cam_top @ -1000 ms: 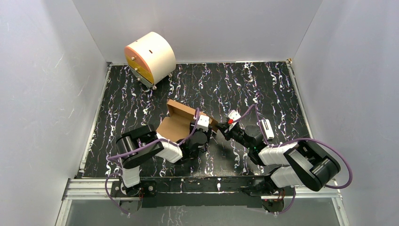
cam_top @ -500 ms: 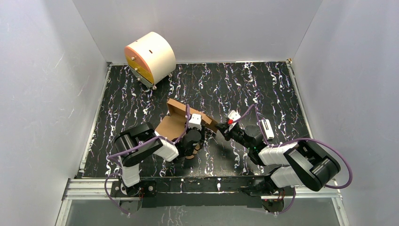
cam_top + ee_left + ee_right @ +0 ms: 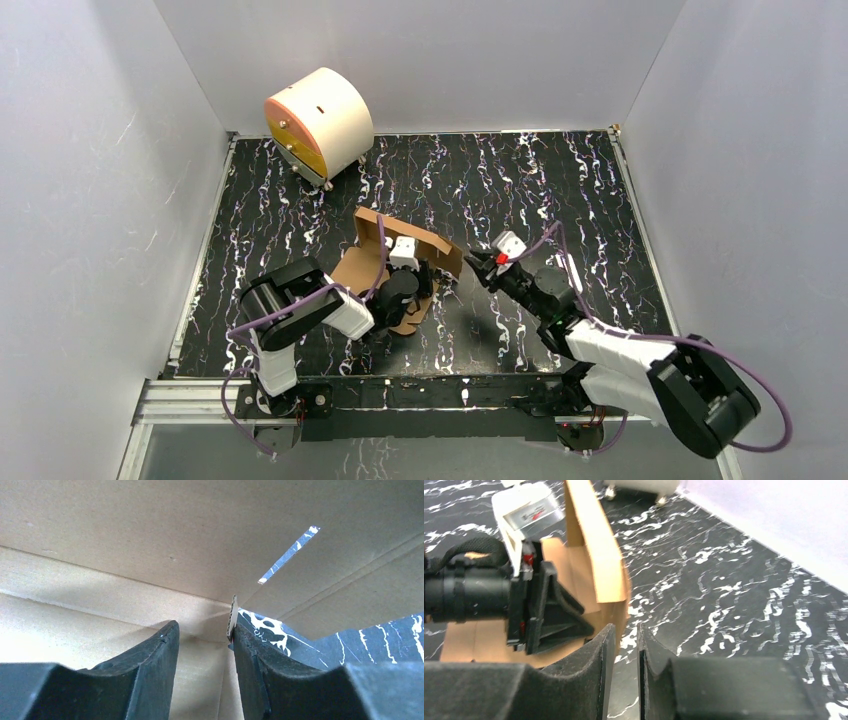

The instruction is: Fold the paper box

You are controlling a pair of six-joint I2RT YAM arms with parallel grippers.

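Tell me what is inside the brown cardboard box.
The left gripper, jaws apart, reaches into the brown cardboard box at an inner corner. Otherwise bare cardboard; the box floor beneath the gripper is hidden.

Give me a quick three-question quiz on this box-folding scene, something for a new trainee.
1. True or false: the cream cylinder with an orange face touches the brown cardboard paper box.
2. Which arm's jaws are at the box's inside corner? A left, B right, C neither.
3. Fill in: the right arm's jaws, slightly apart beside the box, hold ____.
Key: 1 false; 2 A; 3 nothing.
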